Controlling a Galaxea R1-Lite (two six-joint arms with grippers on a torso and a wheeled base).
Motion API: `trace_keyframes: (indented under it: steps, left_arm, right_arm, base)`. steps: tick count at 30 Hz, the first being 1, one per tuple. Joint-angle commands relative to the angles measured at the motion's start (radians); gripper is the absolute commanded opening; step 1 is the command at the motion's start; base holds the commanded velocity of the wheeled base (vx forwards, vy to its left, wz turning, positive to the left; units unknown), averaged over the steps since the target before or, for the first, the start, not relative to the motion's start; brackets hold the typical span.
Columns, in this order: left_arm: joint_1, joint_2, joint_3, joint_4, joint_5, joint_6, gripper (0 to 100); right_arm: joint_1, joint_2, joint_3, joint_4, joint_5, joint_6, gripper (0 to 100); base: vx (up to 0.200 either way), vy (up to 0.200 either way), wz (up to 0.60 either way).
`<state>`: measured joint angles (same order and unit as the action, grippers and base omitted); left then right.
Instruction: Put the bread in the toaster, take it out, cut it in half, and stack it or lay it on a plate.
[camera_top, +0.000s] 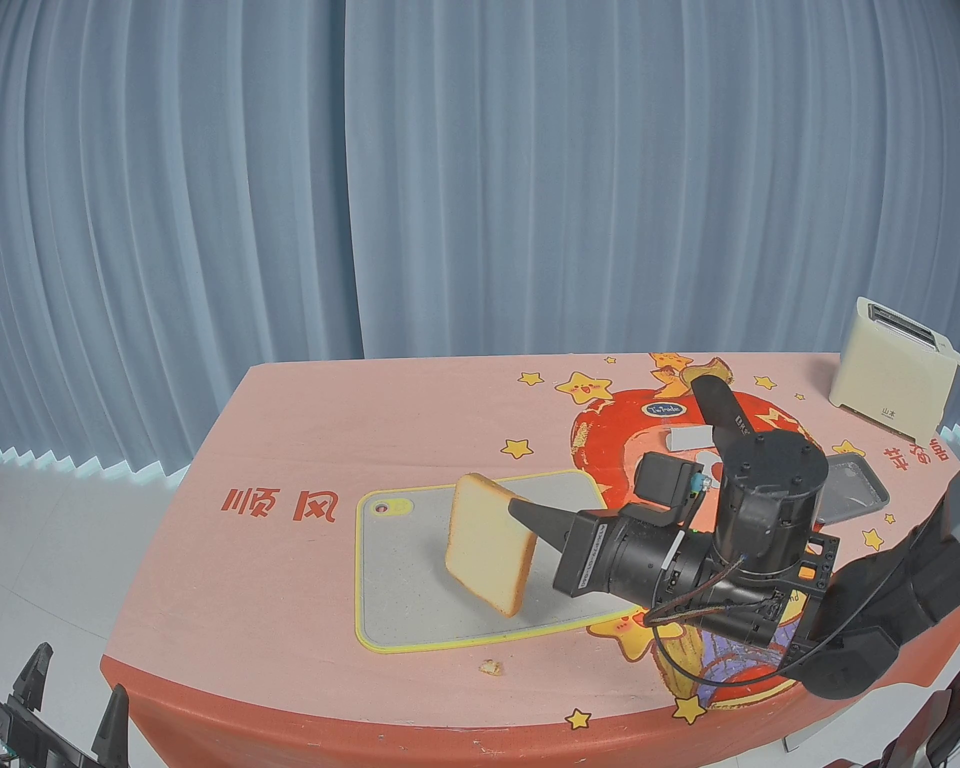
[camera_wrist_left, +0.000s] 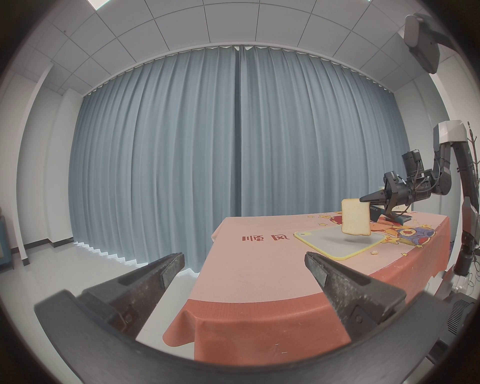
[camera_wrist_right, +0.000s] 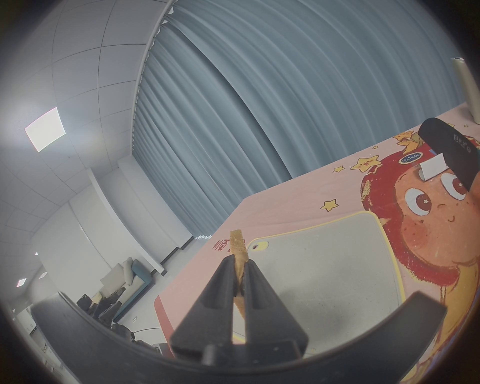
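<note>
Pale bread slice (camera_top: 490, 545) is pinched by 1 edge in the right end effector (camera_top: 522, 514), which is closed tight on it. The slice is on edge and tilted, in the air above the grey cutting board (camera_top: 420, 590), not touching it. The left end effector (camera_wrist_left: 243, 257) is off the near-left corner of the worktop (camera_top: 330, 430), wide apart, nothing in it. The toaster (camera_top: 893, 368) is at the far-right corner, well apart from the slice. Can't tell by colour whether it's toasted. My read: transfer leg between toaster and board, likely placing for the cut. If so, next move needs the slice rotated flat, lowered mid-board, then released. What looks like a teal-handled knife (camera_top: 715, 400) lies beyond the board, near a grey tray (camera_top: 858, 490). Risk: thin pinch, slice could tear or swing.
</note>
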<state>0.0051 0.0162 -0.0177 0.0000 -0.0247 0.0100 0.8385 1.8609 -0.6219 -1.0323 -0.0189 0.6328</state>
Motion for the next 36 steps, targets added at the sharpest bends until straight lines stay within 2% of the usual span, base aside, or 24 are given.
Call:
trace_keyframes:
  steps: [1,11,14,16,19,36]
  left_arm:
    - [0.001,-0.005,0.018,-0.002,0.0,-0.001,100]
    - [-0.001,-0.005,0.018,0.0,0.0,-0.001,100]
    - [-0.001,-0.005,0.018,0.0,0.0,-0.001,100]
    - [-0.001,-0.005,0.018,0.0,0.0,-0.001,100]
    - [-0.001,-0.005,0.018,0.0,0.0,-0.001,100]
    - [0.001,-0.005,0.018,-0.002,0.0,0.001,100]
  right_arm:
    - [-0.001,0.014,-0.001,0.0,-0.003,-0.002,0]
    - [-0.002,0.038,-0.013,-0.011,0.001,0.005,0]
    - [-0.001,0.061,-0.015,-0.057,-0.001,0.028,0]
    - [-0.001,0.104,-0.022,-0.141,-0.006,0.05,0]
    - [-0.004,0.152,-0.018,-0.21,-0.01,0.048,0]
    - [-0.012,0.169,-0.016,-0.21,-0.021,0.039,0]
  base:
    - [0.0,0.0,0.0]
    - [0.0,0.0,0.0]
    - [0.0,0.0,0.0]
    - [0.0,0.0,0.0]
    - [0.0,0.0,0.0]
    - [0.0,0.0,0.0]
